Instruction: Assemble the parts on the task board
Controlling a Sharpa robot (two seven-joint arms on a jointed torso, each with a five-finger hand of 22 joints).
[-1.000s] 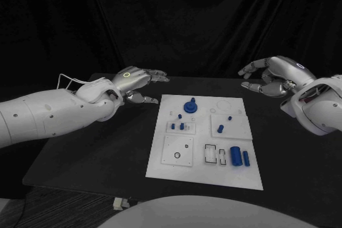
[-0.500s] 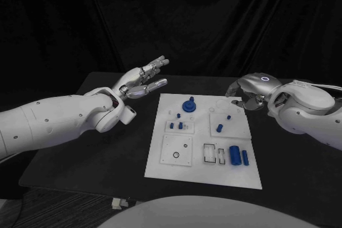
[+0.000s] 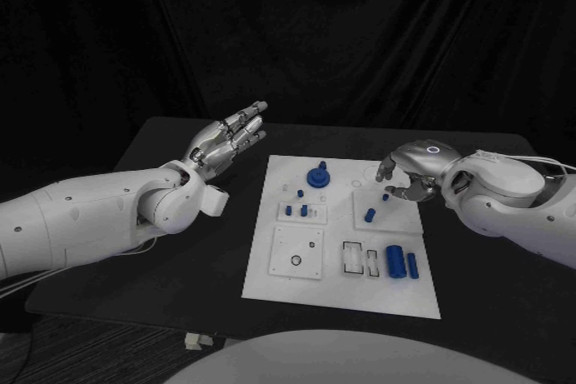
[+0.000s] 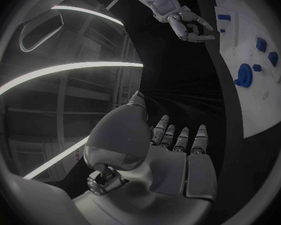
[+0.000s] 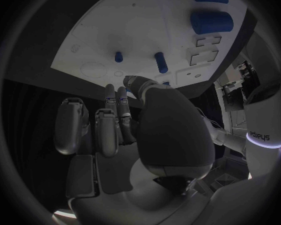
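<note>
- Since half a second ago the right hand (image 3: pixel 408 174) has come further in over the far right corner of the task board (image 3: pixel 266 267) and dropped lower, while the left hand (image 3: pixel 225 138) has lifted slightly and turned flatter, staying off the board's far left corner.
- The right hand holds nothing; in the right wrist view its fingers (image 5: pixel 112 120) are half curled and apart, tips pointing down toward the board's pegs.
- The left hand is flat and open, fingers (image 4: pixel 181 137) straight and side by side, holding nothing, above the black table (image 3: pixel 156 234).
- The task board lies in the middle of the table. Its parts sit on it: a blue knob (image 3: pixel 320 178) at the far middle, small blue pegs (image 3: pixel 303 211) left of centre, a short blue peg (image 3: pixel 372 216) just beside the right hand, and a thick blue cylinder (image 3: pixel 396 261) with a slimmer blue bar (image 3: pixel 414 266) near the near right edge.
- The parts look like small, rigid plastic, so I judge them light, stiff, smooth and rather slippery; not fragile, but easy to tip or roll.
- The short peg is best pinched by its sides near the top between thumb and one fingertip; the cylinder and bar want a pinch across their middle, from above.
- The board seems light enough to slide if pushed sideways.
</note>
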